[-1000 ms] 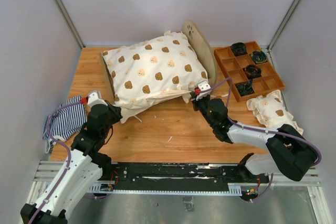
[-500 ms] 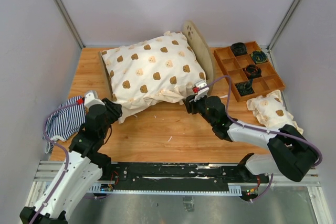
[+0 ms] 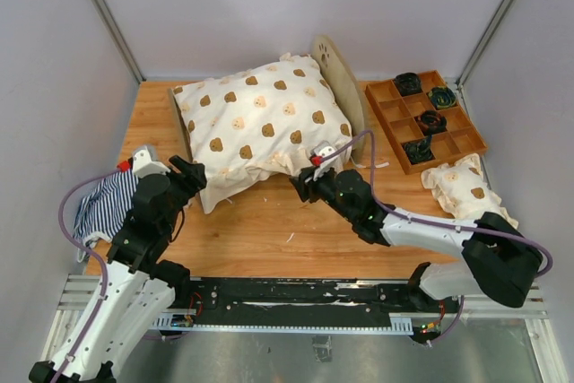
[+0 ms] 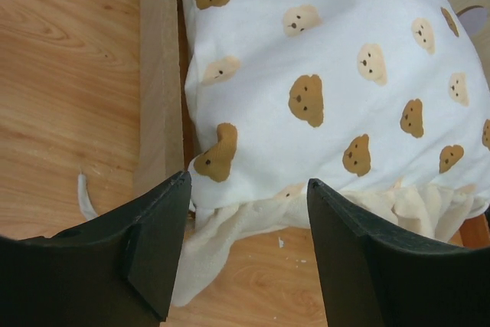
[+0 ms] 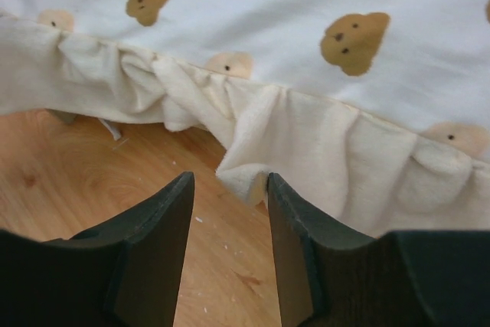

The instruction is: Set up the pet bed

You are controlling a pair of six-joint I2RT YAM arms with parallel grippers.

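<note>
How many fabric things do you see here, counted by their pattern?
Bear print: 2 (large cushion, small pillow)
Navy-and-white stripes: 1 (cloth)
Total: 3

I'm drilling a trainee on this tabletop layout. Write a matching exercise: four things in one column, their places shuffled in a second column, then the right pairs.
Things
1. big bear-print cushion
2. striped cloth
3. wooden tray
4. small bear-print pillow

Places
A. at the left edge of the table
B. in the far right corner
C. lying on the bed frame
D. on the right side, just nearer than the tray

Pairs: 1-C, 2-A, 3-B, 4-D
</note>
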